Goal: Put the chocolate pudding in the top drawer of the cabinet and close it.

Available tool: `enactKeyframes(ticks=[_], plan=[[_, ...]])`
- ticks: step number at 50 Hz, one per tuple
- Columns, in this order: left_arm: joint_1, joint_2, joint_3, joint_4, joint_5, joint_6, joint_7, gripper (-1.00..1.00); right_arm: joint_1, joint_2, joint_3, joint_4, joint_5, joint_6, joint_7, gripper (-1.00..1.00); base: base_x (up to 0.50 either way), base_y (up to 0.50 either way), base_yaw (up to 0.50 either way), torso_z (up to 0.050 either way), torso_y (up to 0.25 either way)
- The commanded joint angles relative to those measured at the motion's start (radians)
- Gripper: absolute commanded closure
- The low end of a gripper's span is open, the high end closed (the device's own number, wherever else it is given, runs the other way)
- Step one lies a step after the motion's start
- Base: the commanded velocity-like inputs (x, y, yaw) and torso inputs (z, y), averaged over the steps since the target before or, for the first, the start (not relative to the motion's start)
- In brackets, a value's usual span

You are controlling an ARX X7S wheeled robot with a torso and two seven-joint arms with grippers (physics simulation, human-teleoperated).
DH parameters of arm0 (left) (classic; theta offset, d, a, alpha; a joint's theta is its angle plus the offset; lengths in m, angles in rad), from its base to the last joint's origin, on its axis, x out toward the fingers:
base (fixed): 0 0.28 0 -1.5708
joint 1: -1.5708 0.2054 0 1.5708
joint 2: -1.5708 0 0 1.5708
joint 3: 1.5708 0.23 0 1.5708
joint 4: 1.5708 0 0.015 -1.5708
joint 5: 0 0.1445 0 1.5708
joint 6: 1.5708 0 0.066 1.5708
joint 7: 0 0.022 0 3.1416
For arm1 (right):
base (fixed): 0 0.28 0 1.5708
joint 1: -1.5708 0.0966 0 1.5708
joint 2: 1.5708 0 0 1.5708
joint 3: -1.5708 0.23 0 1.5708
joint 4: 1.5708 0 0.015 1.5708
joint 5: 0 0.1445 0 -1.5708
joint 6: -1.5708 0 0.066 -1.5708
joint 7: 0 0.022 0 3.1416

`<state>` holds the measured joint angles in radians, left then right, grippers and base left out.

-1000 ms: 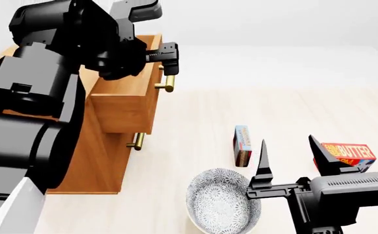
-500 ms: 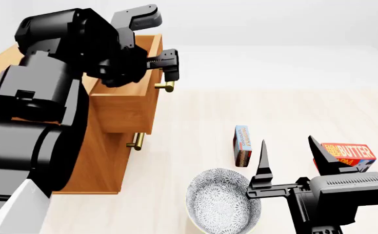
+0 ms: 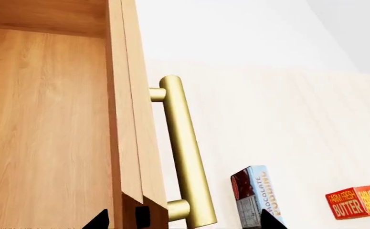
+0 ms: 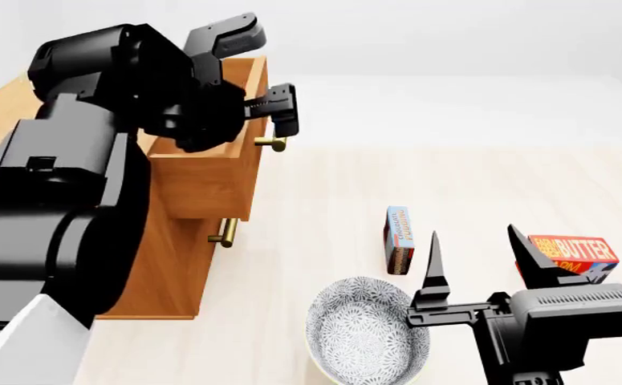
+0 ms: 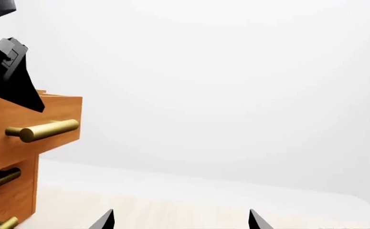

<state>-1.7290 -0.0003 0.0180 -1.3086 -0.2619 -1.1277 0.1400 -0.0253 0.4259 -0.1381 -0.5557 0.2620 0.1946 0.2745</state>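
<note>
Top drawer (image 4: 209,172) pulled out; left tool (image 4: 270,96) spread around its handle (image 3: 183,152); right tool (image 4: 482,257) apart (chocolate pudding (image 4: 400,238) stands untouched).

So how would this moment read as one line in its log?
top drawer: pulled open | left gripper: open, above handle | chocolate pudding: on floor | right gripper: open, empty

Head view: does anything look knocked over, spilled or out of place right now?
Nothing stands out. The top drawer is pulled out, as the job needs. The chocolate pudding stands on edge on the floor between the cabinet and a butter box, beside a patterned bowl.
</note>
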Motion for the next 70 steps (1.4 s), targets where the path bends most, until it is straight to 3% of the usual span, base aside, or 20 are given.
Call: enactKeyframes(ticks=[1,15,24,41,46,54,58,63,70], plan=[[0.014,0.0,-0.031,0.0,0.014,0.001,0.005,-1.0,-0.003,0.001,0.002,0.007,0.005,-0.007,0.001,-1.0,0.0,0.0,0.0,0.0,0.0],[0.017,0.0,0.282,0.0,-0.311,0.02,0.017,-1.0,0.009,-0.002,-0.001,0.029,0.011,-0.012,0.0,-1.0,0.0,0.0,0.0,0.0,0.0],[0.019,0.0,0.42,0.0,-0.475,0.044,0.009,-1.0,0.009,0.001,0.0,0.031,0.015,-0.014,-0.001,-1.0,0.0,0.0,0.0,0.0,0.0],[-0.001,0.0,0.833,0.0,-0.93,0.116,-0.008,-1.0,0.018,-0.001,-0.004,0.052,0.02,-0.018,0.0,-1.0,0.0,0.0,0.0,0.0,0.0],[-0.012,0.0,1.014,0.0,-1.126,0.151,-0.009,-1.0,0.011,0.003,0.001,0.05,0.025,-0.022,0.0,-1.0,0.0,0.0,0.0,0.0,0.0],[-0.037,0.0,1.454,0.001,-1.556,0.244,0.028,-1.0,0.022,-0.001,-0.006,0.059,0.024,-0.02,0.001,-1.0,0.0,0.0,0.0,0.0,0.0],[-0.046,0.0,1.597,0.01,-1.694,0.275,0.047,-1.0,0.021,0.0,-0.007,0.06,0.025,-0.021,0.001,-1.0,0.0,0.0,0.0,0.0,0.0],[-0.051,0.0,1.67,0.02,-1.769,0.297,0.059,-1.0,0.021,0.001,-0.006,0.062,0.027,-0.024,0.001,-1.0,0.0,0.0,0.0,0.0,0.0],[-0.056,0.0,1.684,0.036,-1.811,0.314,0.066,-1.0,0.014,0.005,-0.002,0.062,0.033,-0.029,0.0,-1.0,0.0,0.0,0.0,0.0,0.0]])
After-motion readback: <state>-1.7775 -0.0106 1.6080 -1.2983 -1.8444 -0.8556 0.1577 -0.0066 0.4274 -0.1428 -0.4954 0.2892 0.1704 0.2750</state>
